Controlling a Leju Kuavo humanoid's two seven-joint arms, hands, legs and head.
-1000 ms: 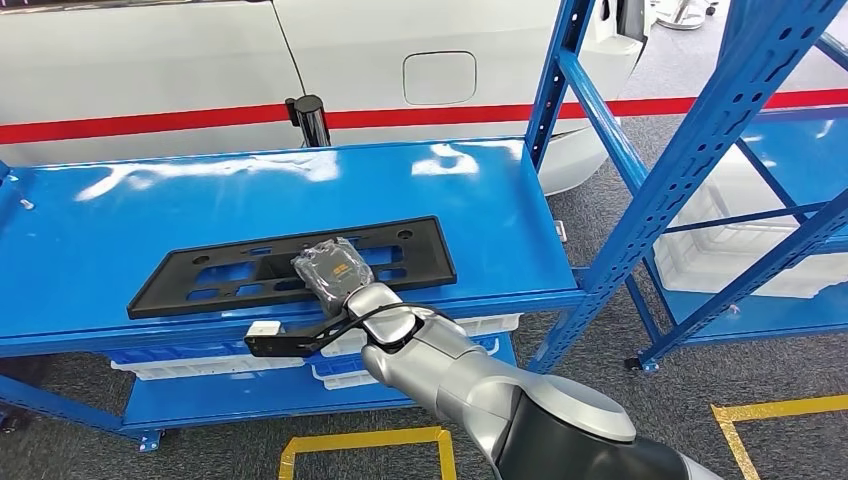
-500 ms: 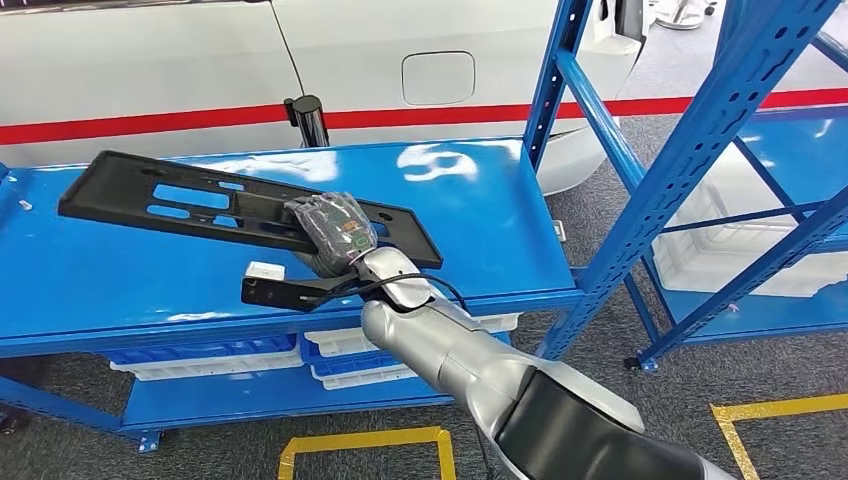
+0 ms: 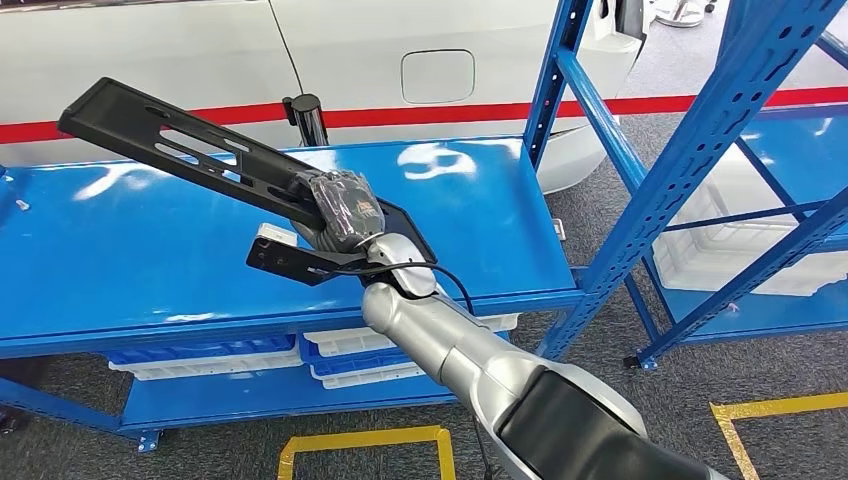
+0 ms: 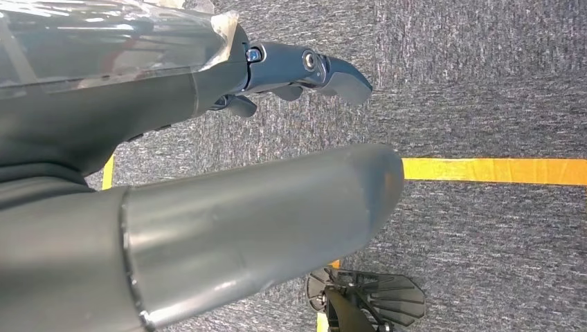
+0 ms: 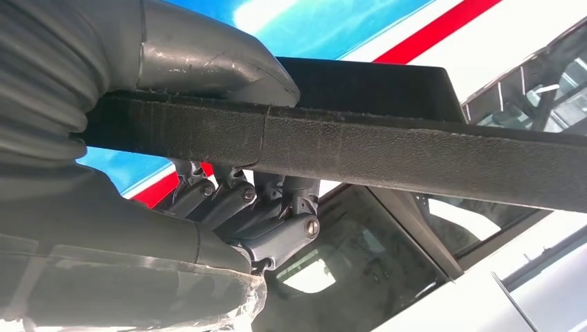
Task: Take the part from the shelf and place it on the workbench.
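Observation:
The part (image 3: 180,148) is a long flat black plastic plate with slots. My right hand (image 3: 345,210) grips it near its right end and holds it tilted above the blue shelf top (image 3: 120,260), its far left end raised highest. In the right wrist view the thumb (image 5: 208,66) presses one face of the part's edge (image 5: 415,149) and the dark fingers (image 5: 277,207) curl round the other. My left hand (image 4: 173,111) hangs over grey carpet, holding nothing, its fingers (image 4: 311,69) apart from the thumb.
A white car (image 3: 400,60) with a red barrier belt in front stands right behind the shelf. A blue rack upright (image 3: 570,100) rises at the shelf's right end, with another rack and a white bin (image 3: 740,250) further right. White bins (image 3: 400,350) sit on the lower shelf. Yellow tape (image 3: 360,440) marks the floor.
The part lay flat on the shelf top a second ago; my right hand has lifted it clear and tipped it, swinging its left end up and back.

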